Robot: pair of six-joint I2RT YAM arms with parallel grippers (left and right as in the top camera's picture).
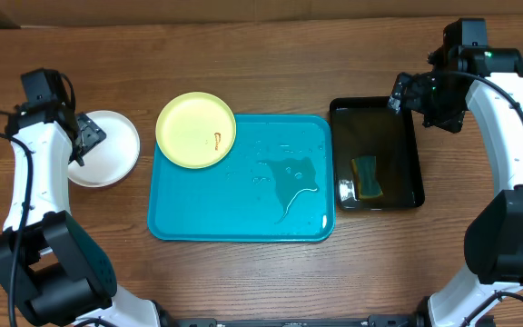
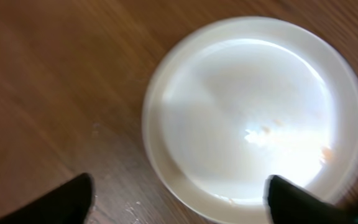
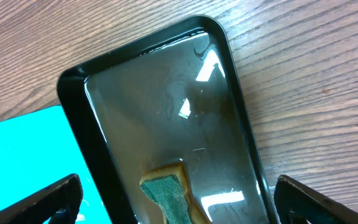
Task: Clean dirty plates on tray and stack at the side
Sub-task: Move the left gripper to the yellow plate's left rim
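Note:
A pale yellow-green plate (image 1: 196, 130) with a small brown smear lies on the far-left corner of the turquoise tray (image 1: 243, 213), overhanging its rim. A white plate (image 1: 107, 150) (image 2: 253, 112) rests on the wood left of the tray, with faint orange specks inside. My left gripper (image 1: 87, 136) (image 2: 179, 205) hovers open at that plate's edge, one fingertip (image 2: 297, 202) over the plate and the other over the table, holding nothing. My right gripper (image 1: 409, 94) (image 3: 179, 208) is open above the far end of the black basin, empty.
The black basin (image 1: 407, 159) (image 3: 166, 93) of dark water stands right of the tray, with a green-and-yellow sponge (image 1: 367, 176) (image 3: 169, 196) at its near end. Water puddles (image 1: 293, 177) lie on the tray's right half. Bare wooden table surrounds everything.

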